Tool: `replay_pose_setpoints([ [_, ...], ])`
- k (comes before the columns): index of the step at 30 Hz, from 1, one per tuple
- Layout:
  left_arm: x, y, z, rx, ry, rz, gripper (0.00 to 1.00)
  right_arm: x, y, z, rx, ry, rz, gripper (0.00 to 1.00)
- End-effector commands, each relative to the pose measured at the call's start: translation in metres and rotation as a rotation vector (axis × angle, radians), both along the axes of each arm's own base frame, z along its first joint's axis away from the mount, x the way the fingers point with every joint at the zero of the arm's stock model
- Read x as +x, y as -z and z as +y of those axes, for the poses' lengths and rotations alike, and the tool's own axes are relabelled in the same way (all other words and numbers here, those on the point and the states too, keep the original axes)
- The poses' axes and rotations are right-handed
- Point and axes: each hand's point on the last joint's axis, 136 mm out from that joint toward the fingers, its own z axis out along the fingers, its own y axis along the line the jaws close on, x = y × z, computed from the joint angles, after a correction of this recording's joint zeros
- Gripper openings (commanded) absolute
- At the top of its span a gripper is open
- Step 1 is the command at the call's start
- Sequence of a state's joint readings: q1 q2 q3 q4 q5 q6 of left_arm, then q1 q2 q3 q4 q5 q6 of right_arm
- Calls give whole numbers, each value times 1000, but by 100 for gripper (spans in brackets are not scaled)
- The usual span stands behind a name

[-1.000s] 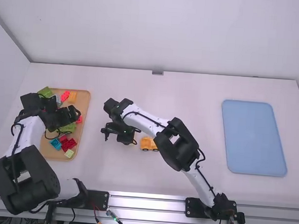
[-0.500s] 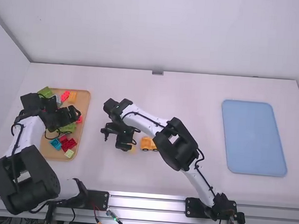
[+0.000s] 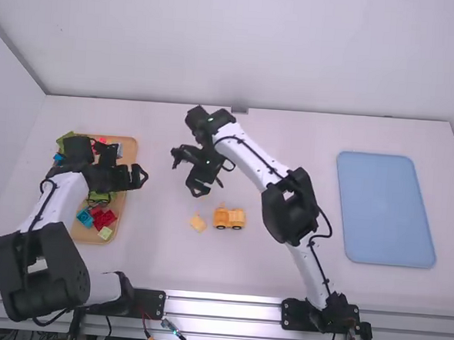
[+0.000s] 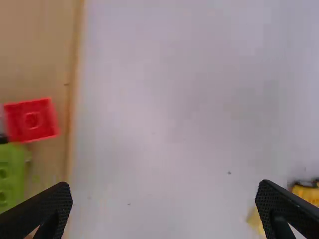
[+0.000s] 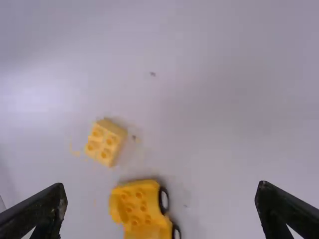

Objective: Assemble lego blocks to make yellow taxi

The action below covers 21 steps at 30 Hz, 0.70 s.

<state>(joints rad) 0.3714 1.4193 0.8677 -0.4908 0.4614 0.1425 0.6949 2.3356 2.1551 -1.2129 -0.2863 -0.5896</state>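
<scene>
A pale yellow block (image 3: 197, 223) lies on the table just left of the yellow wheeled car (image 3: 229, 218), the two apart. Farther back, my right gripper (image 3: 183, 175) hangs over the table, holding nothing. My left gripper (image 3: 139, 178) is above the right edge of the wooden tray. In the left wrist view my left gripper (image 4: 164, 205) stands wide, with only table between its fingers. In the right wrist view the fingers of my right gripper (image 5: 161, 206) are far apart, the studded block (image 5: 105, 142) and the car (image 5: 141, 209) resting below them.
The wooden tray (image 3: 129, 150) at the left holds several red, green and blue blocks, partly under the left arm. A red block (image 4: 31, 120) lies inside its edge. A blue mat (image 3: 386, 210) is at the far right.
My right gripper has moved back and a little to the right, uncovering the pale yellow block. My left gripper has shifted right, from over the tray to its right edge.
</scene>
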Motion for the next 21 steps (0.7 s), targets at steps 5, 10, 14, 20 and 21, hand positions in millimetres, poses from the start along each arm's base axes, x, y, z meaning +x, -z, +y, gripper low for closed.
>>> replay_pose_setpoints([
  [5,2,1,-59,114,368,-80,99,46,-55,-49,116,286,-109,99],
  [10,9,5,-44,150,185,-21,99,61,-59,-84,182,442,-182,99],
  [14,20,-8,-59,210,454,-194,99,61,-67,-124,260,554,-269,99],
  [20,16,-14,-81,378,866,-366,99,59,-76,-159,342,620,-357,99],
  [21,8,-13,-88,393,951,-361,99,58,-80,-165,372,629,-365,99],
])
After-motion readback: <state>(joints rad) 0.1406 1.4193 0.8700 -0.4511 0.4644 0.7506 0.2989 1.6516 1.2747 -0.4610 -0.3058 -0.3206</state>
